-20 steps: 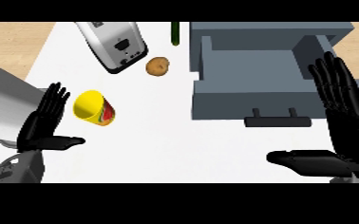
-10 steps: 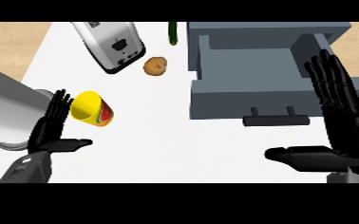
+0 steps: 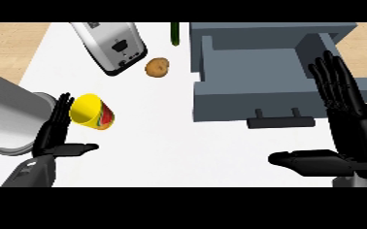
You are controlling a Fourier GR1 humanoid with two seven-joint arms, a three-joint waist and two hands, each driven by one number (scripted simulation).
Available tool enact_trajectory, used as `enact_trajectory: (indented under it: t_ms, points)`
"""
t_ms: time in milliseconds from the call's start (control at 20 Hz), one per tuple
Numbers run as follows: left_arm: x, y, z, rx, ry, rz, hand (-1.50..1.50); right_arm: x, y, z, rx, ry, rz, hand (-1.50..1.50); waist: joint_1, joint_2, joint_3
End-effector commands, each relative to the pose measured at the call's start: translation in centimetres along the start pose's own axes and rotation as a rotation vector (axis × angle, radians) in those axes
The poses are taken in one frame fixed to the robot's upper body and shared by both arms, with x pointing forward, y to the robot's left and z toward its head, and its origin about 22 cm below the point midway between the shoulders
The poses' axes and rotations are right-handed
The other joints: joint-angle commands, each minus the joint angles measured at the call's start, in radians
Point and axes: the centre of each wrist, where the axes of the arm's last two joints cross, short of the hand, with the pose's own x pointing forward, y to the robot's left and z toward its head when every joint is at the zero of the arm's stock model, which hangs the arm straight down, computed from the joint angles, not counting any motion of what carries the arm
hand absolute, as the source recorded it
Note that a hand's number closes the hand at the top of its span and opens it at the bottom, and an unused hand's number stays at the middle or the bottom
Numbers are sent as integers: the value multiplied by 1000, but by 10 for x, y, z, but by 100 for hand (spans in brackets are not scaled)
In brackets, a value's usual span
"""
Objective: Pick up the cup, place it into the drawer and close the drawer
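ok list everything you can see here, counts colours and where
cup: 1, yellow with a red and green print, standing upright at the counter's left, just right of the left hand
toaster: 1, silver with black slots, far left of the counter
potato: 1, brown, between the toaster and the drawer
green thing: 1, dark green, slim, at the far edge left of the drawer; cannot tell what it is
drawer: 1, grey, open, right half, with a dark handle on its near face
pot: 1, silver, at the left edge, partly cut off
counter: 1, white
left hand: 1, black, open, beside the cup, not holding it
right hand: 1, black, open, at the right edge by the drawer
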Motion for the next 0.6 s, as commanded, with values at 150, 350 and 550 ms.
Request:
enact_trajectory:
  t_ms: [150,350,550]
  points:
    - [-4,-7,0,-51,-67,92,-150,7,-2,-12,7,-8,-21,-150,1,0,0]
    - [8,-1,-14,-70,-100,109,-150,-3,-6,-2,13,-10,-6,-150,-4,2,0]
    - [6,-8,-17,-77,-103,158,-150,-2,5,0,14,3,-17,-150,-10,5,-2]
